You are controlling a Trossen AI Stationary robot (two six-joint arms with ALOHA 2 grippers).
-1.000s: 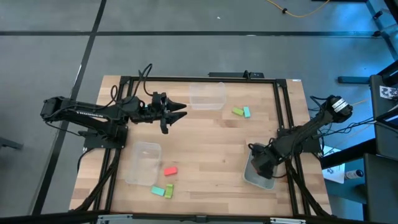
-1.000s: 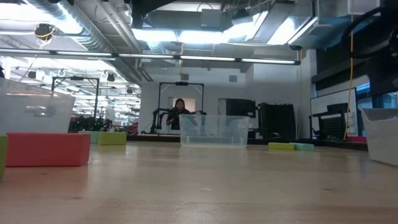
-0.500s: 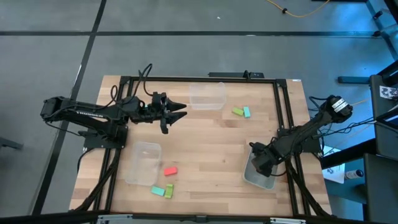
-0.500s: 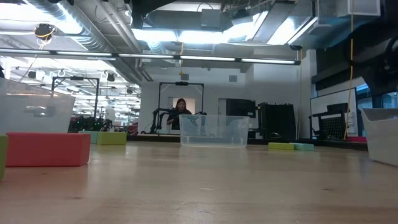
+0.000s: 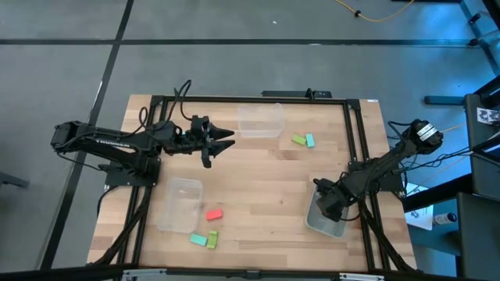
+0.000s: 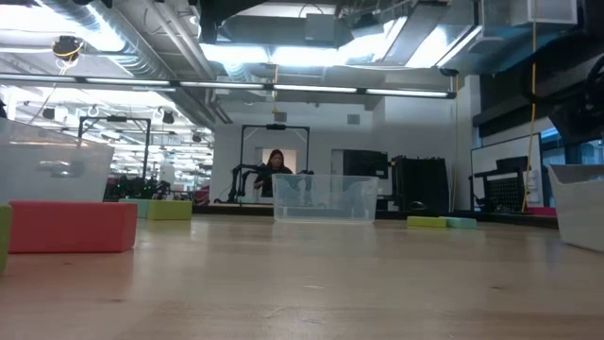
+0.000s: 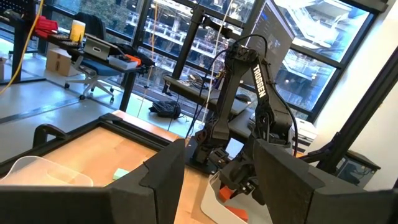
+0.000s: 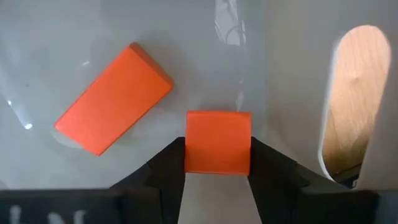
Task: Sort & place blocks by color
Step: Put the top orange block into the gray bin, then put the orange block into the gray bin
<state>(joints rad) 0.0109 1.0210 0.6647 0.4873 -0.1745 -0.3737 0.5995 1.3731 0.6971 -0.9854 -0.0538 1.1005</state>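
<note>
High view, right arm: your right gripper [image 5: 328, 204] is down inside the clear bin [image 5: 315, 224] at the table's right front edge; nothing there shows what it carries.
High view, left arm: your left gripper [image 5: 221, 137] waits above the table's back left, just beside the empty back bin [image 5: 261, 122], fingers parted and empty.
High view, loose blocks: a green and teal pair [image 5: 304, 140] lies back right; a red block [image 5: 213, 214] and a teal-green pair [image 5: 204, 239] lie front left beside the left bin [image 5: 176, 204]. Your left arm is nearer those three.
Low view: the red block sits near at left; no gripper shows plainly.
Left wrist view: the parted fingers frame your right arm over its bin, well apart.
Right wrist view: the held red-orange block [image 8: 217, 142] is pinched between the jaws, set narrow on its sides, above the bin floor. A second red-orange block [image 8: 113, 98] lies flat just beyond, its long axis slanted across the jaw line, apart from the held one.
Next move, as a judgement: you only need to part the jaws; the block should fall beside its mate.
</note>
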